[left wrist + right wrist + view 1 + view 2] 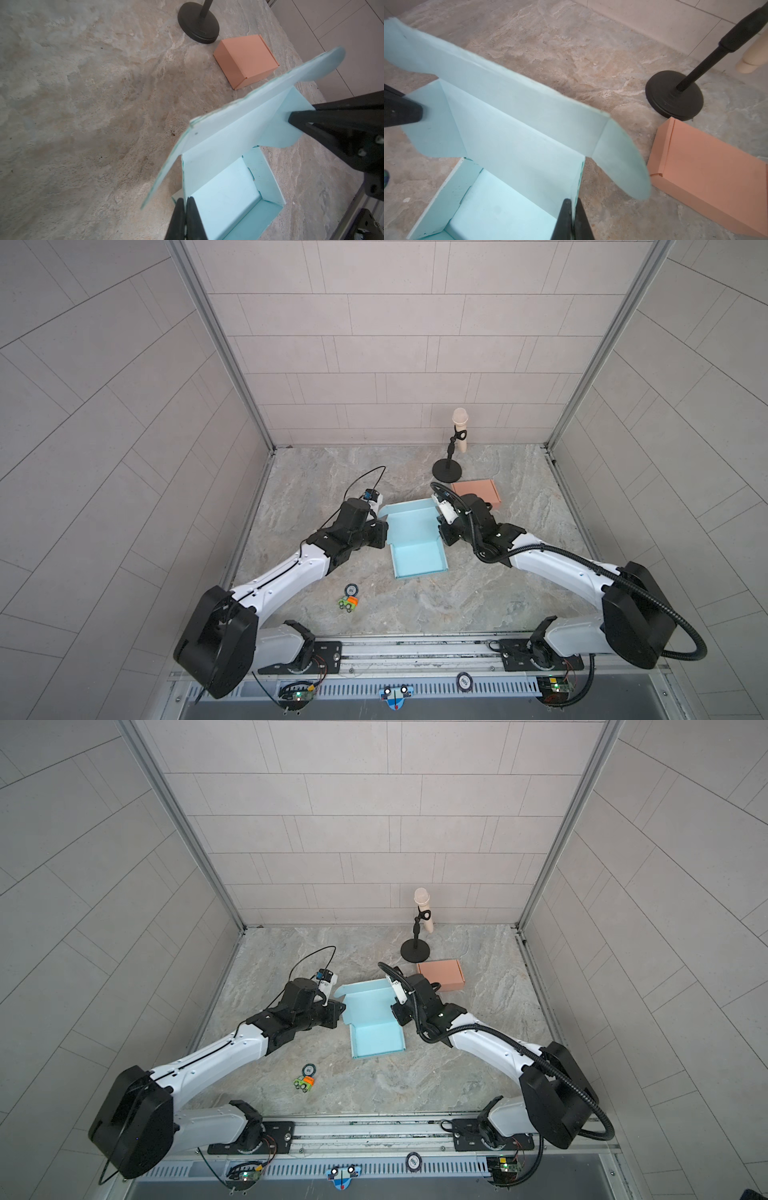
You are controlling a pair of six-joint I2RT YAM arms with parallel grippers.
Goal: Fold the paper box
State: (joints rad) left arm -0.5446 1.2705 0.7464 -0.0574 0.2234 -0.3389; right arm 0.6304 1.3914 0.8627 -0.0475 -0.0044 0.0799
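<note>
Two grippers have hold of one blue box [417,558], and both are closed tight. In both top views we find the box in the middle of the table [457,605], between the two arms. Its tray stands on the table with all four walls up and the open side upward. The lid [409,514] rises from the far wall, tilted, not yet folded over the tray.

The left gripper [184,199] is pinched on the left flap [436,137], the side flap at the left end of the lid. In the right wrist view we see one finger in front of that flap and one behind it. The right gripper [572,200] is pinched in the same way on the right flap [278,135] at the lid's other end, with the paper between its fingers. A narrow strip along the lid's free edge ends in a rounded tab [623,166], which hangs free beside the right gripper.

Behind the blue box and to its right, a closed pink box [478,491] lies flat on the table. A microphone [460,427] sits in its stand [446,470] just behind that. Near the left arm, well apart from the blue box, lie a small toy car [348,603] and a round badge [351,588].
</note>
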